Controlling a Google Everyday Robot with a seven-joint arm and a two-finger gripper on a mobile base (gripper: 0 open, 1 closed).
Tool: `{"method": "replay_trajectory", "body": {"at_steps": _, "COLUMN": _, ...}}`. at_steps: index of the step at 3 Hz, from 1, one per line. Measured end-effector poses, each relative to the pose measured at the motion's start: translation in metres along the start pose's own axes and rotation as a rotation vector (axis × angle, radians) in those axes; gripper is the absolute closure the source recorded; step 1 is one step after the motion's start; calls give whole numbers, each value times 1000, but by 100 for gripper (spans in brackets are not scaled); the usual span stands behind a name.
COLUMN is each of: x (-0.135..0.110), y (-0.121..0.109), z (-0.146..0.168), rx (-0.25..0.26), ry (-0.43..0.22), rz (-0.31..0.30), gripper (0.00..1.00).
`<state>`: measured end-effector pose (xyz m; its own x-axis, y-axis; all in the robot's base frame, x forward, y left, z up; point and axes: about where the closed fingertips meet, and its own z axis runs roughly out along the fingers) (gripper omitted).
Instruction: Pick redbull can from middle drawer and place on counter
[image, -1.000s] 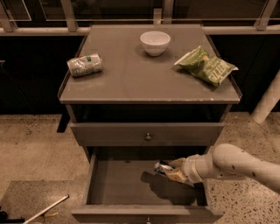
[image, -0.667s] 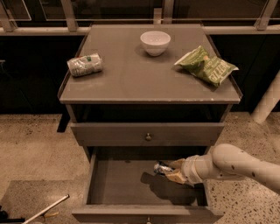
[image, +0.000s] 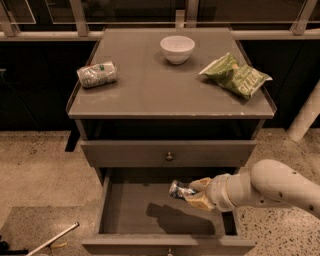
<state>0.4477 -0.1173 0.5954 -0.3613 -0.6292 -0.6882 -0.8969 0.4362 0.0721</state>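
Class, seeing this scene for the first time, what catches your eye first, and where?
The pincer, reaching in from the right over the open middle drawer, grips the redbull can. On the counter above sit a white bowl, a green snack bag to its right and a toppled white-and-green can at left.

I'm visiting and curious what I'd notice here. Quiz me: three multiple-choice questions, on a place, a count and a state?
1. Where is the redbull can? A on the ground; B in the end effector, over the middle drawer; C in the top drawer.
2. How many things lie on the counter? A two; B three; C five.
3. The middle drawer is: A open; B shut; C removed.
Answers: 1B, gripped above the drawer floor. 2B, bowl, white-and-green can, chip bag. 3A, its floor shows.
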Motion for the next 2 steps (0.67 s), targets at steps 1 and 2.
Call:
{"method": "replay_trajectory", "body": {"at_steps": 1, "x": -38, "y": 28, "z": -47, "rx": 53, "ry": 12, "rz": -47, "gripper": 100}}
{"method": "replay_trajectory", "body": {"at_steps": 2, "x": -85, "y": 45, "z": -94, "rx": 135, "ry": 31, "rz": -126, "gripper": 100}}
